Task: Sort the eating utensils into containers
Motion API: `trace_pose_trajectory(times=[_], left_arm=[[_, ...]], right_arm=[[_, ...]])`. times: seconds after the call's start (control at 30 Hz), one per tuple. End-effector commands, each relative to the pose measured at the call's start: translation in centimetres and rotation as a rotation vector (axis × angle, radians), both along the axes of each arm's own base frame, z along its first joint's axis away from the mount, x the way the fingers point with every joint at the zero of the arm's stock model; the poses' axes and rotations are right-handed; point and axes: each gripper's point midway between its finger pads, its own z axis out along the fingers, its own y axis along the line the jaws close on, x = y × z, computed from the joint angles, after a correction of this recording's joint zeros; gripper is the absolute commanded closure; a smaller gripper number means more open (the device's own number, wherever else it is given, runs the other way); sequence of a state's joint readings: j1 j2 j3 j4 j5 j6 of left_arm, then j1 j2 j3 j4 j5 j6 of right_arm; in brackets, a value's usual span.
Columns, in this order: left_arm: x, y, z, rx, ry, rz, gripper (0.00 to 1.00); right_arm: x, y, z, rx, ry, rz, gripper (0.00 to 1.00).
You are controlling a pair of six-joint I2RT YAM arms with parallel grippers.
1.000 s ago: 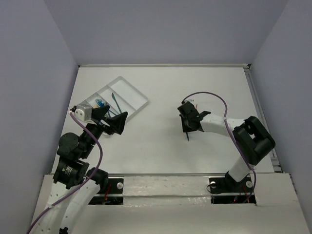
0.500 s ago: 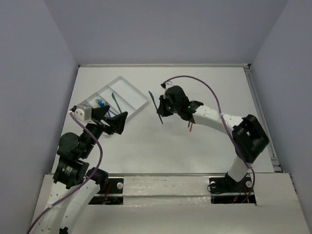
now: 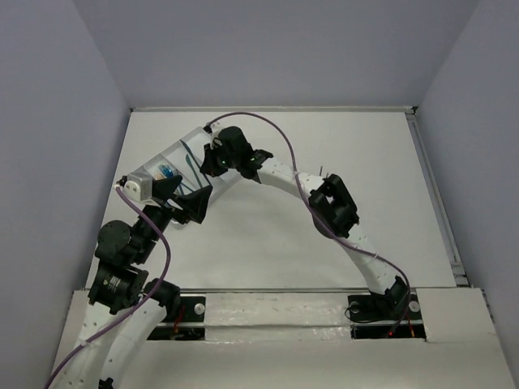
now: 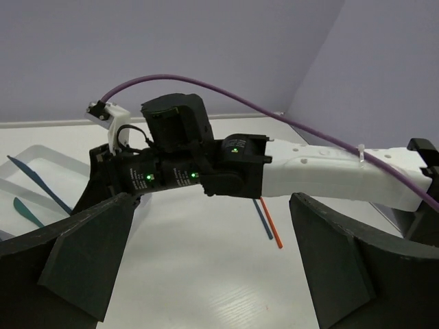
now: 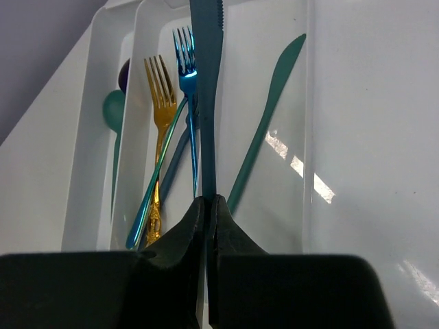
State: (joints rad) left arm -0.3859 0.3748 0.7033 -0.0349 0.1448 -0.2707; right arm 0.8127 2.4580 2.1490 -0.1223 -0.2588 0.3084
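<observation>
Your right fingers (image 5: 186, 229) are pinched shut on the handle of a shiny dark blue serrated knife (image 5: 206, 75), with the blade hanging out over the translucent white plastic divided tray (image 5: 306, 137). So you're at the drop-off. It looks lined up on the divider next to the gold-orange fork (image 5: 156, 96), so I'd nudge toward the slim teal knife (image 5: 269, 110), lower, then let go. Left fingers (image 4: 82, 260) are spread wide, holding nothing.

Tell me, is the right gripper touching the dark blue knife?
Touching. The right wrist view shows the right gripper pinched shut on the handle of the dark blue knife, with no gap.
</observation>
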Motion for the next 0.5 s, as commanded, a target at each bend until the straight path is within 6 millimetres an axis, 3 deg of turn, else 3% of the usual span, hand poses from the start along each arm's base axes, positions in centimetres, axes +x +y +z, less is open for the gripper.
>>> trace_pose_trajectory(times=[0.0,0.03,0.23,0.27,0.4,0.47], left_arm=[[-0.6,0.1,2.8,-0.022,-0.081,-0.004,0.01],[-0.6,0.1,2.8,-0.022,-0.08,-0.006,0.01],[-0.6,0.1,2.7,-0.02,-0.079,-0.005,0.01],[-0.5,0.1,2.7,-0.021,-0.078,-0.007,0.01],[-0.5,0.0,2.7,-0.02,-0.078,-0.01,0.01],[-0.5,0.0,2.7,-0.02,-0.077,-0.009,0.01]], right_arm=[[0.5,1.9,2.2,0.02,-0.053,0.03,1.0],[0.6,1.9,0.2,-0.006,-0.034,0.029,1.0],[0.4,2.4,-2.3,-0.047,-0.014,0.037,0.98],[0.5,2.3,-1.6,-0.041,-0.027,0.034,0.97],[-0.1,2.5,-0.3,-0.03,-0.051,0.036,0.71],[0.0,2.3,0.3,-0.029,-0.058,0.026,0.66]])
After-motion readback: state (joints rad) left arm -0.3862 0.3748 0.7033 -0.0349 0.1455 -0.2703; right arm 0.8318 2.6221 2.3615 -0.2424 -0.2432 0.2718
